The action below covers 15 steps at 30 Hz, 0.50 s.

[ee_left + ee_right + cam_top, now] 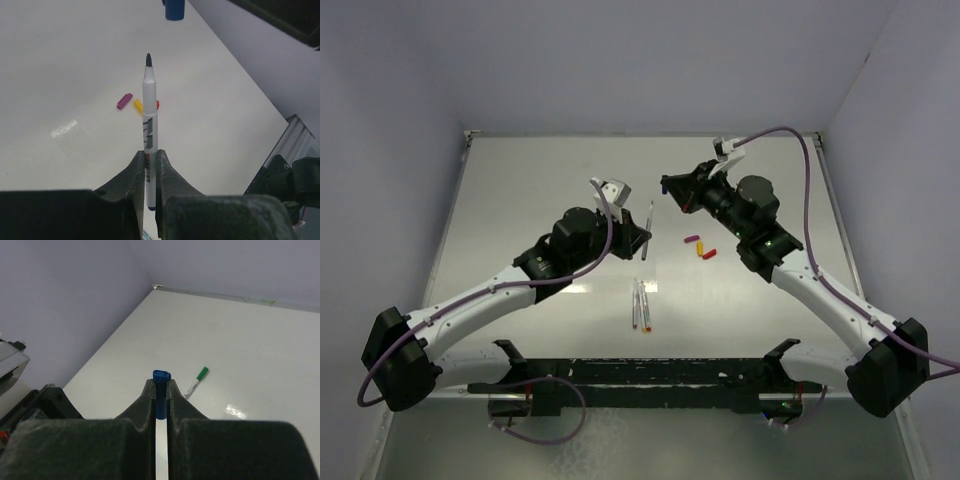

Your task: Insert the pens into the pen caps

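Grip confirmed on both sides. Left jaws stand narrow, clamped on the lower barrel of a pen (149, 100), its dark tip pointing forward and clear of the pads. Right jaws are closed tight on the blue cap (161, 382), whose mouth appears to face outward. From the left wrist, the cap hangs ahead of the pen tip and slightly to its right, apart and not touching.

Step in hand, by my judgement: lining up pen and cap in the air before insertion. The next move calls for bringing tip and cap mouth onto one axis, then a straight push.

Beyond the left jaws, magenta cap (124, 101), yellow cap (137, 106) and red cap (157, 104) lie close together on the worktop (60, 60). A green-capped pen (196, 381) lies ahead of the right jaws.
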Each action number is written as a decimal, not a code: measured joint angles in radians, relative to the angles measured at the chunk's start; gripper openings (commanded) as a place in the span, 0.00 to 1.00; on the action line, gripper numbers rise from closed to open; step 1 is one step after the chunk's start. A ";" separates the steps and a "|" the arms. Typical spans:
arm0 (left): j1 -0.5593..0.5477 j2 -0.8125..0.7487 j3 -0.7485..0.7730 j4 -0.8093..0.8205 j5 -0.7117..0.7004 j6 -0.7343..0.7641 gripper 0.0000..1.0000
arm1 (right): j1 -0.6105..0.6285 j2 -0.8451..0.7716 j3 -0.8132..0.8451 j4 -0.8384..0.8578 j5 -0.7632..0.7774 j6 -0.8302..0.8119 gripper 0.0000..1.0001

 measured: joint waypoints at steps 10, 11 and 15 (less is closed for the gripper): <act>0.000 0.027 0.009 0.077 0.064 -0.042 0.00 | 0.000 -0.015 -0.093 0.177 -0.057 0.034 0.00; 0.000 0.028 0.010 0.080 0.068 -0.046 0.00 | 0.000 -0.018 -0.096 0.187 -0.059 0.037 0.00; 0.000 0.028 0.010 0.094 0.074 -0.051 0.00 | 0.000 -0.020 -0.099 0.217 -0.067 0.043 0.00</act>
